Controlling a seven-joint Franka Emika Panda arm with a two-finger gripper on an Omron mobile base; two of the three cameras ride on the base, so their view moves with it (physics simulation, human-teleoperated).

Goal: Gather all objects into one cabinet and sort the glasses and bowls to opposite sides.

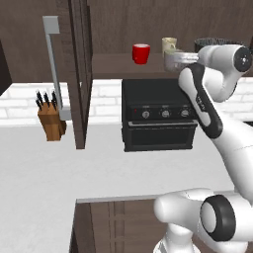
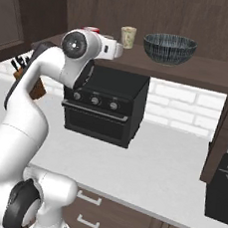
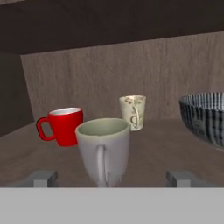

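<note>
Hand (image 3: 109, 178): jaws spread wide, one fingertip (image 3: 41, 178) at 8 o'clock and the other at 4 o'clock in the hand view, gripping nothing. The grey-green mug (image 3: 104, 148) stood upright between them, its handle turned toward the camera, with clear space on both sides; contact with either fingertip could not be seen.

Cabinet (image 2: 163, 6): dark brown wood, doors open, the long grey bar handle (image 1: 53, 64) on the left door. All four pieces stood on its shelf (image 3: 153, 148).

Red mug (image 3: 63, 126): at 10 o'clock from the grey-green mug in the hand view, upright, handle pointing to 9 o'clock, just beside it but apart.

Beige cup (image 3: 133, 112): at 1 o'clock from the grey-green mug, farther back on the shelf, upright, a dark curling mark on its side; not legible as writing.

Bowl (image 2: 169, 47): dark blue-grey with fine pale ribbed stripes, at 3 o'clock from the cups, well apart from them, upright. No contents were seen in the grey-green mug; the insides of the other vessels could not be judged.

Bench (image 1: 44, 168): pale grey, below the cabinet, carrying a black toaster oven (image 1: 158, 116) with three knobs and, at 9 o'clock from it, a wooden knife block (image 1: 51, 118).
</note>
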